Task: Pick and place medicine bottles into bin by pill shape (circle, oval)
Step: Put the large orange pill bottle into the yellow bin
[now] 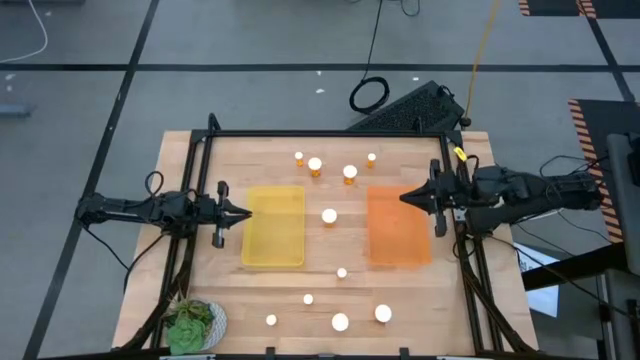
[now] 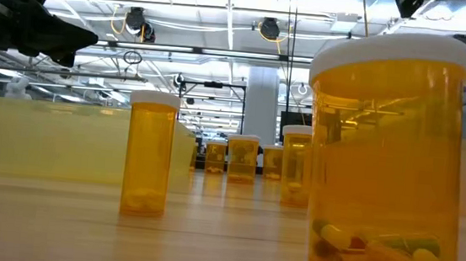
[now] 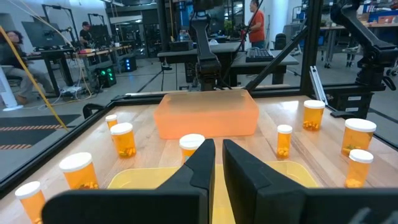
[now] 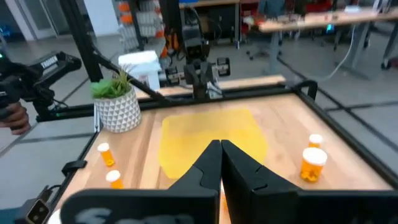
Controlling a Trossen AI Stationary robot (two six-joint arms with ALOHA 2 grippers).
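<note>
Medicine bottles (image 1: 329,215) stand scattered around yellow tray (image 1: 273,226) and orange tray (image 1: 398,227)

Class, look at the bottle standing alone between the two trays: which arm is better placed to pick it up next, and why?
Neither clearly. That bottle stands between the yellow tray and the orange tray. The left end effector and the right end effector each hover, shut and empty, at their tray's outer edge, about equally far.

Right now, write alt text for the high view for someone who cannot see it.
Seen from overhead, a wooden table holds a yellow tray and an orange tray side by side, both empty, with ten white-capped pill bottles scattered between and around them. The left gripper sits at the yellow tray's outer edge, the right gripper at the orange tray's. A potted plant occupies one corner.
</note>
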